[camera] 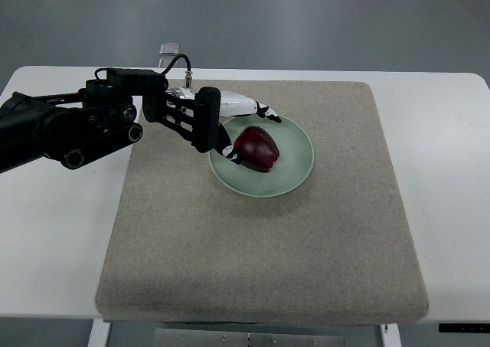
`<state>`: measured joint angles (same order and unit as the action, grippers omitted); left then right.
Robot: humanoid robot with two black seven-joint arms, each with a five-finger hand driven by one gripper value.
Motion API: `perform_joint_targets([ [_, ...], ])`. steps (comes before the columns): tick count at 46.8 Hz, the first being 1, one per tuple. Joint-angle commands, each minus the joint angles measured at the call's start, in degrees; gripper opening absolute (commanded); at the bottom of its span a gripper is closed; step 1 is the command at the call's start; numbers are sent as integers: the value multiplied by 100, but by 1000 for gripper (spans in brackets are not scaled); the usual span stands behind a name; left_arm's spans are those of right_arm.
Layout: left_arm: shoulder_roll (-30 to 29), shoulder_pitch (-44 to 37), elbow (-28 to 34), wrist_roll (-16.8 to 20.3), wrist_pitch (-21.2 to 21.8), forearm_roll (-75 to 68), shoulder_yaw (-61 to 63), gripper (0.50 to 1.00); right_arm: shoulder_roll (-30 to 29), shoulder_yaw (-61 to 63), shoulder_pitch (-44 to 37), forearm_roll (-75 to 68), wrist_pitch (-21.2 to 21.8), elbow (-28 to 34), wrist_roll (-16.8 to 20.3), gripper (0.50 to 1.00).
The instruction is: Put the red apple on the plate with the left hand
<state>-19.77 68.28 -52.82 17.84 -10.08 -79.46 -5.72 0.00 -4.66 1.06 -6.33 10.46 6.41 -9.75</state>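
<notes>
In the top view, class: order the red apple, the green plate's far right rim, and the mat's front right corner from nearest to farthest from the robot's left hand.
1. Red apple: right beside the left hand, at its fingers.
2. Green plate, right rim: just past the apple.
3. Mat, front right corner: farthest, toward the table's near edge.

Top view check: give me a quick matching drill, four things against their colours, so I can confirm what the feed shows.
Things:
1. apple
2. plate
3. mat
4. table

Colours:
A. white
B. pale green
C. dark red
D. beige grey

Pairs: 1-C, 2-B, 3-D, 4-A

The apple sits on the plate, with the left hand beside it.
</notes>
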Motion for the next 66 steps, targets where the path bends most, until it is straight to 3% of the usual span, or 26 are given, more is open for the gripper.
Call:
perform_joint_targets([
  [1, 0, -7, 201, 0, 103, 1, 0, 926, 0, 0, 0, 0, 0, 0, 0, 964],
  [16, 35, 10, 755, 0, 384, 597, -17, 930, 0, 0, 0, 0, 0, 0, 0, 964],
  [20, 35, 19, 843, 0, 384, 975, -87, 979, 0, 0, 0, 0, 0, 0, 0, 964],
  [29, 79, 10, 1054, -9, 411, 2486, -386, 990, 0, 0, 0, 0, 0, 0, 0, 964],
  [36, 123, 10, 1212, -18, 709, 4015, -395, 990, 0, 0, 0, 0, 0, 0, 0, 964],
  [52, 711, 28, 2749, -106, 824, 7347, -553, 990, 0, 0, 0, 0, 0, 0, 0, 964],
  [66, 1151, -165, 3453, -211, 631, 8288, -1695, 992, 0, 0, 0, 0, 0, 0, 0, 964],
])
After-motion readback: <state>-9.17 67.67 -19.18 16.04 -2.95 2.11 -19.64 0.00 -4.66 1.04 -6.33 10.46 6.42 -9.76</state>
